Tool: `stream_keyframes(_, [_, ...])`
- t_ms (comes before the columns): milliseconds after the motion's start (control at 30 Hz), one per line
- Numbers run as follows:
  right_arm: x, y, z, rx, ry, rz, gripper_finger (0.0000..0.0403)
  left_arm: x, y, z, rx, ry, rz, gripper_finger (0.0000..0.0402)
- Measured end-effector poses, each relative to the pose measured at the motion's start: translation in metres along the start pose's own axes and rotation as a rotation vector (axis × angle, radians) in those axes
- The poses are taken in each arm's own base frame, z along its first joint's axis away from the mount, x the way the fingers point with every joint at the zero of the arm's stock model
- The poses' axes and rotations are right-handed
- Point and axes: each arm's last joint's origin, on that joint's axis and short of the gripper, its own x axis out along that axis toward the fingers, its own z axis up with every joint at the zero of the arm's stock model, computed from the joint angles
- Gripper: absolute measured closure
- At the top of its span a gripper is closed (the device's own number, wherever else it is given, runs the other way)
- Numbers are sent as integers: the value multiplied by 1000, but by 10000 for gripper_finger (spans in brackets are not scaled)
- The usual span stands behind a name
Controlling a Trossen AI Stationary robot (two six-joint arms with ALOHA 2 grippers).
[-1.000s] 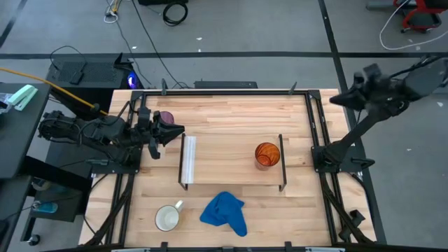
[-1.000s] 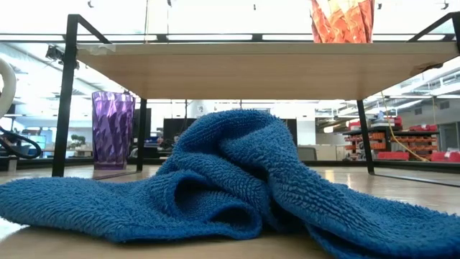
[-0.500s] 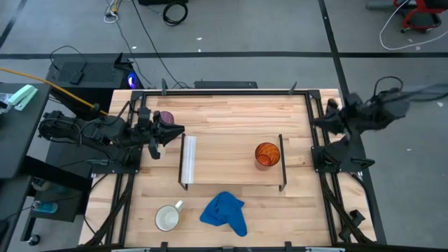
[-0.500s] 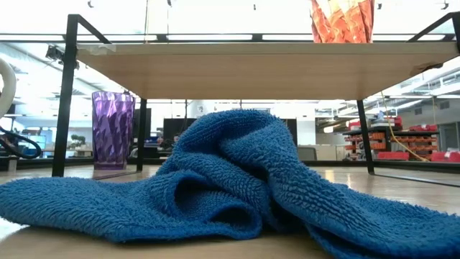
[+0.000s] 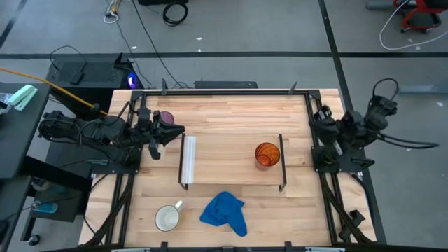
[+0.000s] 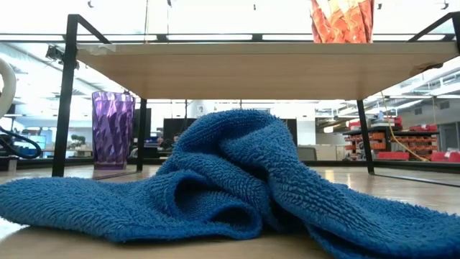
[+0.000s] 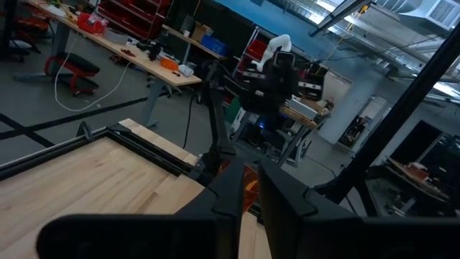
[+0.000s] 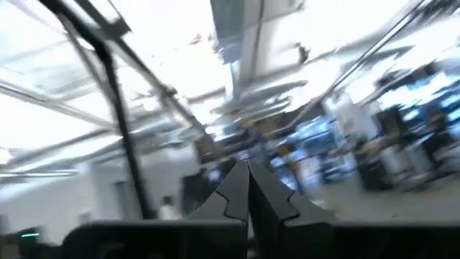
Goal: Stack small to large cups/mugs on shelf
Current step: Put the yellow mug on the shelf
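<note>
Orange cup (image 5: 267, 155) sits on shelf (image 5: 224, 161). L gripper (image 5: 176, 131) jaws nearly together, empty, beside purple cup (image 5: 164, 117); R gripper (image 5: 315, 120) jaws together. Risk: sideways nudge tips purple cup.

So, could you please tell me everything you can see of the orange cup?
The orange cup is a translucent, faceted tumbler without a handle, plastic or glass by its look. It stands upright and looks empty on the shelf, near the end away from the white strip. The low view shows its base resting on the board. Nothing else touches it, and neither gripper is near it.
</note>
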Motion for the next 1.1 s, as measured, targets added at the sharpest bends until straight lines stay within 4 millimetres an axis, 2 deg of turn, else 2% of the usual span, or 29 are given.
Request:
stream_keyframes(300, [-5, -32, 13, -102, -66, -191, 396, 1, 0, -1, 1, 3, 2, 354])
stream_keyframes(533, [-40, -55, 31, -84, -72, -322, 394, 6, 0, -6, 14, 27, 14, 358])
stream_keyframes(667, [-62, -65, 36, 19, -71, -351, 393, 8, -1, -8, 12, 34, 18, 356])
stream_keyframes(867, [-72, -70, 10, 156, 143, -356, 393, 8, -1, -7, 9, 30, 16, 359])
stream_keyframes(1100, [-59, -65, -13, 189, 332, -326, 391, 7, -1, -9, -1, 43, 20, 362])
